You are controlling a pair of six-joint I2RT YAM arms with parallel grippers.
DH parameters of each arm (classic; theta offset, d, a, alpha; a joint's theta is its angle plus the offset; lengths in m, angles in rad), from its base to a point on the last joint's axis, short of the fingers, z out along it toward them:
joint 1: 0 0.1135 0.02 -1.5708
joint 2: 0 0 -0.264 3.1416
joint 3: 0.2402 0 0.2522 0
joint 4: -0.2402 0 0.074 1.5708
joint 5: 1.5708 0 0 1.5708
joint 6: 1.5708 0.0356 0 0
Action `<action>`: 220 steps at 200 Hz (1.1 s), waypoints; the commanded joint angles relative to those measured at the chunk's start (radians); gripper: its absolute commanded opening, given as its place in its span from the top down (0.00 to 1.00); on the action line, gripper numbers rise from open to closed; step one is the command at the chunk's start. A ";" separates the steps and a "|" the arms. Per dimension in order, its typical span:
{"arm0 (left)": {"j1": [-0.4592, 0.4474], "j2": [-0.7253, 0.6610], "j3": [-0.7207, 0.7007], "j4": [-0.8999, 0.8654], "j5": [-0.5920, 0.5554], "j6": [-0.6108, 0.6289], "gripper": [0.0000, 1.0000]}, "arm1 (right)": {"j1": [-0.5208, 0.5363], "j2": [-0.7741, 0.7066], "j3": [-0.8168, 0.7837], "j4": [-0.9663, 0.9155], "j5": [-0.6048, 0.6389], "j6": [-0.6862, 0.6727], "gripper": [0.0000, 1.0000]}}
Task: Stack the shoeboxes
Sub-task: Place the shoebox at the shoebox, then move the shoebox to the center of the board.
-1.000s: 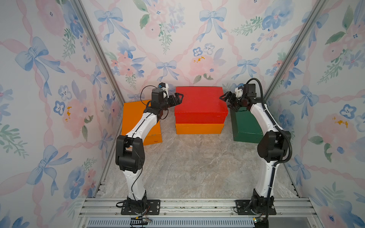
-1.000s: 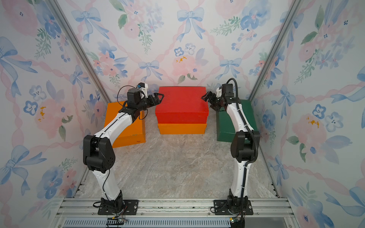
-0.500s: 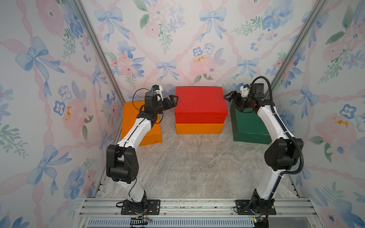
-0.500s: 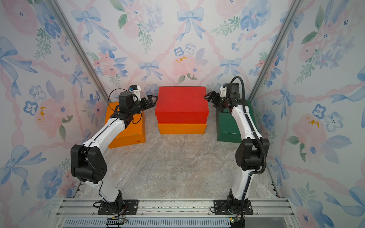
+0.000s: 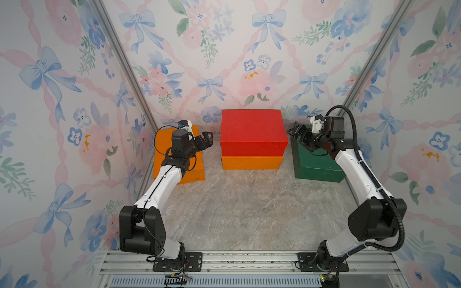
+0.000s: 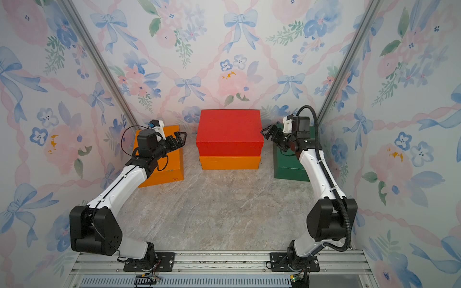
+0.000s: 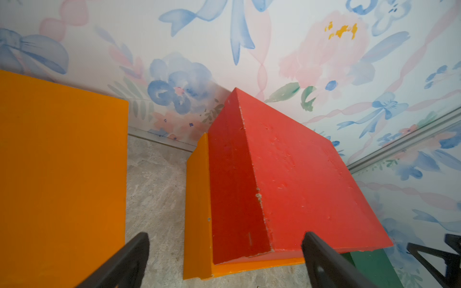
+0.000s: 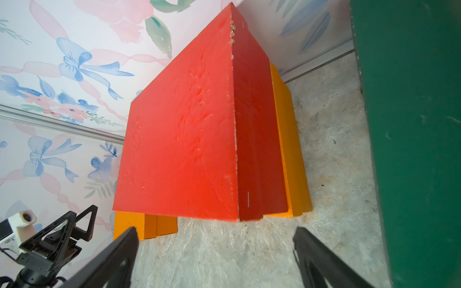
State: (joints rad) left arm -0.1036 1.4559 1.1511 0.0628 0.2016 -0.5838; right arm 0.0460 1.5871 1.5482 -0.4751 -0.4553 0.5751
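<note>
A red shoebox [image 5: 252, 129] [image 6: 228, 129] lies on top of an orange shoebox [image 5: 252, 162] [image 6: 229, 162] at the back centre. A second orange shoebox [image 5: 195, 172] [image 7: 62, 174] lies flat at the left. The dark green shoebox [image 5: 316, 167] [image 8: 411, 124] lies at the right. My left gripper [image 5: 207, 139] [image 7: 225, 237] hovers open over the gap beside the stack's left side, touching nothing. My right gripper [image 5: 295, 133] [image 8: 215, 230] is open too, just off the red box's right edge and above the green box's corner.
Flower-papered walls [image 5: 249, 62] close in the back and both sides, with metal corner posts [image 5: 124, 67]. The marble floor [image 5: 249, 212] runs from the boxes to the aluminium base rail [image 5: 249, 260] that carries both arms.
Both grippers have drawn back sideways from the red box, left one leftward, right one rightward, and the right one has risen a little. Both stayed open. The boxes have not moved.
</note>
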 commanded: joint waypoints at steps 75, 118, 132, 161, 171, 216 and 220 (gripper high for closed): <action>0.068 -0.035 -0.198 0.002 -0.140 -0.026 0.02 | 0.091 -0.201 -0.143 -0.062 0.125 -0.121 0.03; 0.077 -0.063 -0.260 0.003 -0.170 -0.048 0.02 | 0.091 -0.231 -0.197 -0.057 0.125 -0.126 0.03; 0.085 -0.079 -0.282 0.002 -0.183 -0.051 0.02 | 0.093 -0.237 -0.214 -0.053 0.122 -0.126 0.03; 0.100 -0.116 -0.329 0.003 -0.189 -0.070 0.02 | 0.099 -0.249 -0.239 -0.046 0.123 -0.124 0.03; 0.101 -0.125 -0.346 0.002 -0.192 -0.077 0.02 | 0.100 -0.252 -0.247 -0.043 0.124 -0.121 0.03; 0.101 -0.138 -0.422 0.003 -0.204 -0.109 0.02 | 0.103 -0.261 -0.270 -0.028 0.129 -0.109 0.03; 0.101 -0.139 -0.428 0.003 -0.207 -0.110 0.02 | 0.105 -0.261 -0.268 -0.028 0.129 -0.109 0.03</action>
State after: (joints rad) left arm -0.0063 1.3293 0.7719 0.0895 0.0208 -0.6636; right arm 0.1371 1.3544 1.2972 -0.5117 -0.3389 0.4633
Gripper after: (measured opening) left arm 0.979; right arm 0.969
